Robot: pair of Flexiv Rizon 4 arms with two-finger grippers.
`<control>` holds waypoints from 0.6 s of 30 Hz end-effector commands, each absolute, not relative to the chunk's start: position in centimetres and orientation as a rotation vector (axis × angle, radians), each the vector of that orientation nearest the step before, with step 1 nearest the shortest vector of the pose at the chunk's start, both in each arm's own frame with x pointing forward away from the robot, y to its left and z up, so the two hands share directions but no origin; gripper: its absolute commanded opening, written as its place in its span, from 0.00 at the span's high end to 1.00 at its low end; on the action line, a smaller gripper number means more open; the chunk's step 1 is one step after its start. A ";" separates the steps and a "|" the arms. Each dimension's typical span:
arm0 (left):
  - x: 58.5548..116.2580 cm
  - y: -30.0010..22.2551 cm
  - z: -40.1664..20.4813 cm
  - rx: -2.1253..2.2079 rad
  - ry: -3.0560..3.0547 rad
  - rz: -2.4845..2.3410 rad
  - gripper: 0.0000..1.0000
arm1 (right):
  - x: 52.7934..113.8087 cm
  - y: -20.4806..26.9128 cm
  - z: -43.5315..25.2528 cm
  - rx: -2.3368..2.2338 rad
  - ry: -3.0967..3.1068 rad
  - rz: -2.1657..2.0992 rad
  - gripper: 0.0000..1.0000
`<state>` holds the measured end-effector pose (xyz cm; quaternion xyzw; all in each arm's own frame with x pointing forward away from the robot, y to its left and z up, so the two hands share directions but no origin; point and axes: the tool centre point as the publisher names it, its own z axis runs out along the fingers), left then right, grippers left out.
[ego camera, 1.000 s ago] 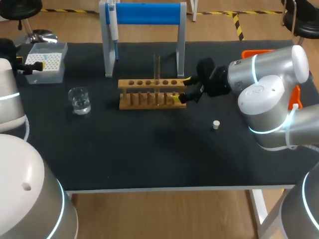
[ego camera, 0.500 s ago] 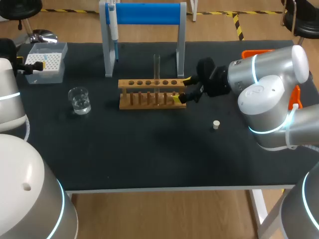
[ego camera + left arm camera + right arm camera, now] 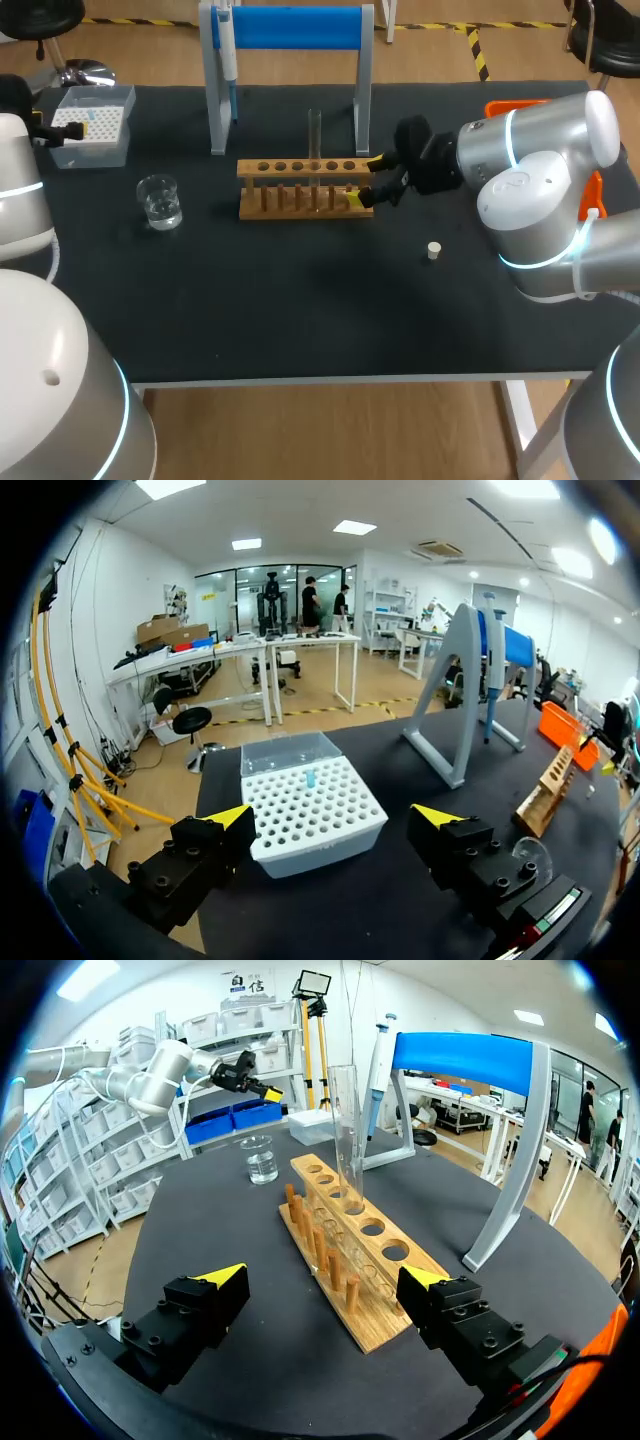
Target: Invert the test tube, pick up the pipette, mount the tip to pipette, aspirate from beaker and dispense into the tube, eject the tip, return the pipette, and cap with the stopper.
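The wooden rack stands mid-surface with one glass tube upright in it. The right claw is at the rack's right end, fingers spread apart. A beaker stands left of the rack and a tip box at far left; a pipette hangs on the blue stand behind, and a white stopper lies well apart, right of the rack.

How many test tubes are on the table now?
1. The test tube stands upright in a hole of the wooden rack; the rack's other holes look empty.
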<state>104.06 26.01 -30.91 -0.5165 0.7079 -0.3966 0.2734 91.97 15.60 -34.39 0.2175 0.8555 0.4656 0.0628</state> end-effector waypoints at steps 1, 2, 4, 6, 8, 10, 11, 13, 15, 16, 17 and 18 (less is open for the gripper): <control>105.7 26.0 -31.6 -1.411 1.896 -1.032 0.00 | 91.9 15.6 -34.4 0.657 2.586 1.406 0.00; 106.0 26.1 -31.7 -1.415 1.892 -1.028 0.00 | 91.9 15.6 -34.4 0.657 2.586 1.406 0.00; 106.4 26.4 -31.9 -1.432 1.879 -1.012 0.00 | 91.9 15.6 -34.4 0.657 2.586 1.406 0.00; 106.9 26.6 -32.1 -1.436 1.873 -1.004 0.00 | 91.9 15.6 -34.4 0.657 2.586 1.406 0.00; 107.4 26.7 -32.3 -1.446 1.866 -0.988 0.00 | 91.9 15.6 -34.4 0.657 2.586 1.406 0.00; 107.9 27.0 -32.5 -1.457 1.856 -0.974 0.00 | 91.9 15.6 -34.4 0.657 2.586 1.406 0.00; 108.1 27.1 -32.6 -1.463 1.849 -0.966 0.00 | 91.9 15.6 -34.4 0.657 2.586 1.406 0.00; 108.6 27.2 -32.8 -1.460 1.847 -0.955 0.00 | 91.9 15.6 -34.4 0.657 2.586 1.406 0.00; 108.9 27.2 -33.0 -1.460 1.847 -0.950 0.00 | 91.9 15.6 -34.4 0.657 2.586 1.406 0.00; 109.1 27.2 -33.0 -1.462 1.846 -0.949 0.00 | 91.9 15.6 -34.4 0.657 2.586 1.406 0.00; 109.4 27.1 -33.1 -1.462 1.844 -0.947 0.00 | 91.9 15.6 -34.4 0.657 2.586 1.406 0.00; 109.5 27.1 -33.1 -1.462 1.843 -0.949 0.00 | 91.9 15.6 -34.4 0.657 2.586 1.406 0.00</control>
